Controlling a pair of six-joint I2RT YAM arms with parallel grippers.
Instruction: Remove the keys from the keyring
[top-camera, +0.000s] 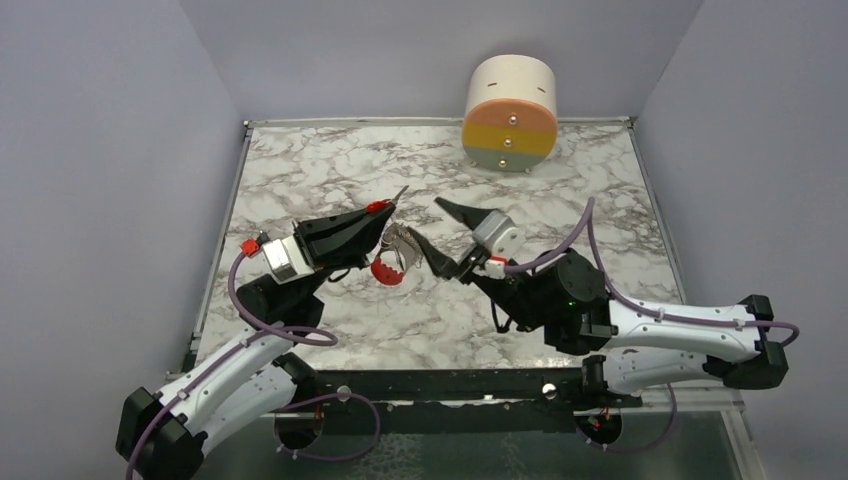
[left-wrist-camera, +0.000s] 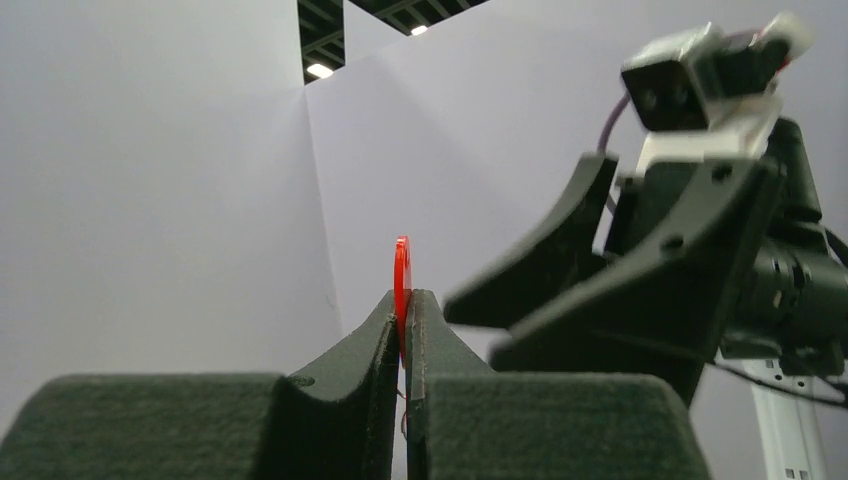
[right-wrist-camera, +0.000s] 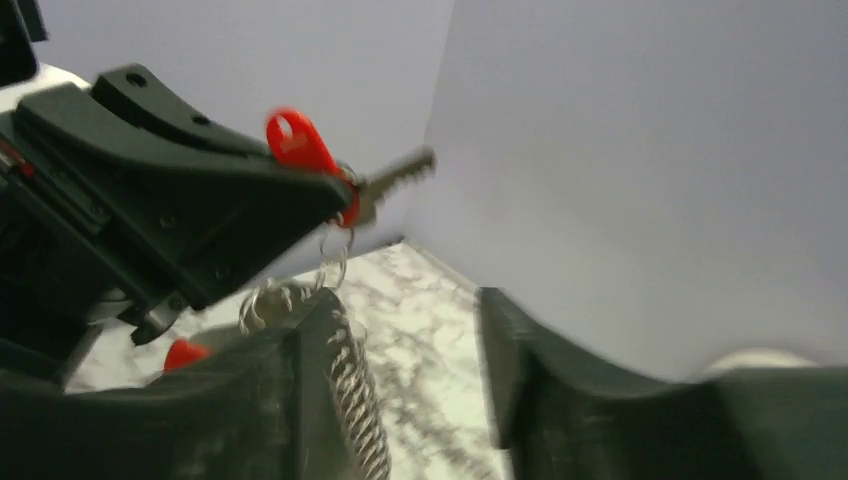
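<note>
Red-headed key (right-wrist-camera: 300, 145) sits clamped in my left pincer (top-camera: 390, 208) over the marble table (top-camera: 300, 160), its chain (top-camera: 400, 240) and another red-headed key (top-camera: 386, 270) dangling below, while my right pincer (top-camera: 443, 233) (jaws apart) stands just beside the chain, with bare room toward the far and left edges.

You find the left gripper (top-camera: 385, 210) left of centre above the white marble-patterned tabletop (top-camera: 320, 160), with the red-headed metal key (top-camera: 380, 206) between its fingertips. The silver link-chain keyring (top-camera: 400, 240) hangs beneath the key, a second key's red head lowest. The right gripper (top-camera: 428, 220) sits just right of the chain. The cream cylindrical container (top-camera: 510, 113) sits at the far edge, behind both.
</note>
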